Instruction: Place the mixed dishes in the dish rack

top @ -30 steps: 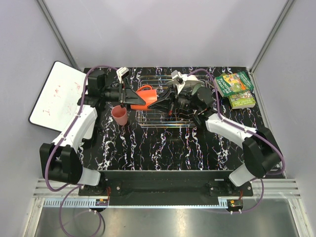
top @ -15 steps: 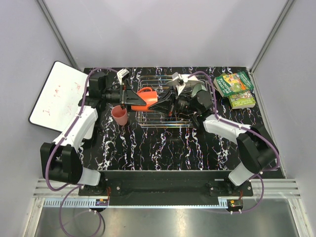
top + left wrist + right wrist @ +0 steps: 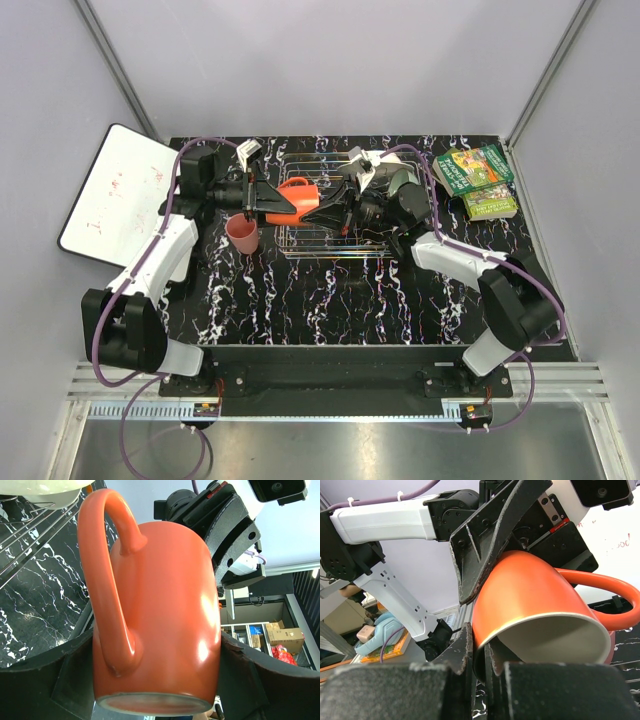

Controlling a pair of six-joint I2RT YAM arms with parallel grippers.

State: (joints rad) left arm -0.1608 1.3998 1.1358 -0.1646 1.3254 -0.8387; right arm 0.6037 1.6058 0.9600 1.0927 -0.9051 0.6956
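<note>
Orange mug [image 3: 296, 197]: where is it, and how is it gripped?
— Aloft over the left end of the dish rack [image 3: 330, 247]. Left hand [image 3: 268, 199] clamped across its body; right hand [image 3: 326, 208] nipped onto its rim wall.
— Anything obscured or legible?
— Both arms hide most of the rack's contents. Whiteboard [image 3: 115, 195] scrawl and book [image 3: 475, 168] titles: too small to read.

Left arm [image 3: 165, 250], right arm [image 3: 455, 258]: white shells, black joints; purple cables [image 3: 370, 500] zip-tied; black fingers [image 3: 445, 690], edges scuffed.
</note>
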